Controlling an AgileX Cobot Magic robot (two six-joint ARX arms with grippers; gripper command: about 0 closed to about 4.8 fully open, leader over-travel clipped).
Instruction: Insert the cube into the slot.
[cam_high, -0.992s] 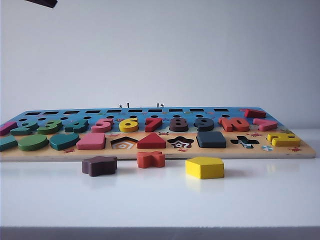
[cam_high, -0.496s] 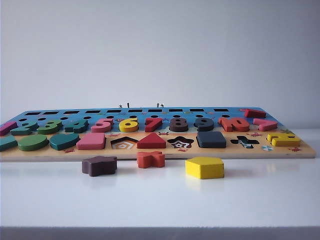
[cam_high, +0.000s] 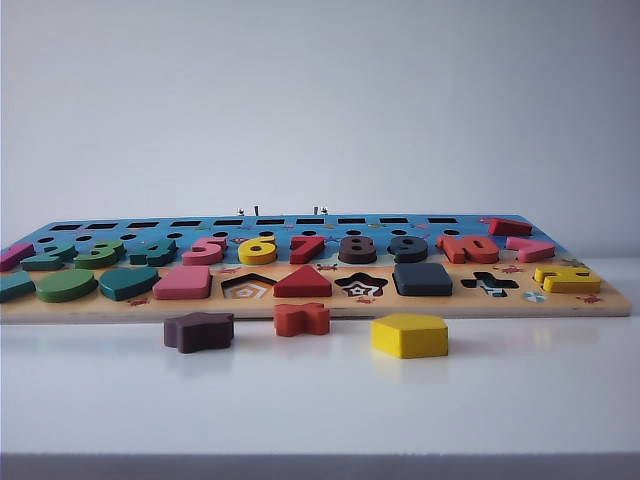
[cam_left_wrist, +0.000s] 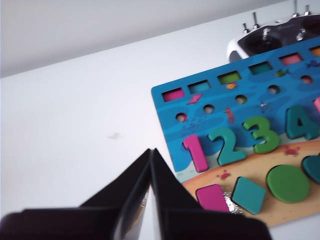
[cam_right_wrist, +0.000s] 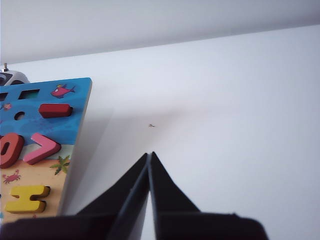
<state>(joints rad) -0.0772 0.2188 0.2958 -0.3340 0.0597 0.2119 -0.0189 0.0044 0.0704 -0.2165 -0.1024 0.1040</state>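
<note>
The flat dark navy wooden cube (cam_high: 422, 279) is sitting in its slot; the left gripper (cam_left_wrist: 151, 152) and right gripper (cam_right_wrist: 149, 156), both pressed together, are hanging above the table beside opposite board ends.

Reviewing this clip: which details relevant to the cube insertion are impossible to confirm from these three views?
- Slot: hidden under the cube in the exterior view; its edges cannot be seen, and neither wrist view shows it.
- Cube seating depth: the low exterior angle will not show whether it sits flush in the puzzle board.
- Left pincer and right pincer: both shut and empty in their wrist views, absent from the exterior view.
</note>
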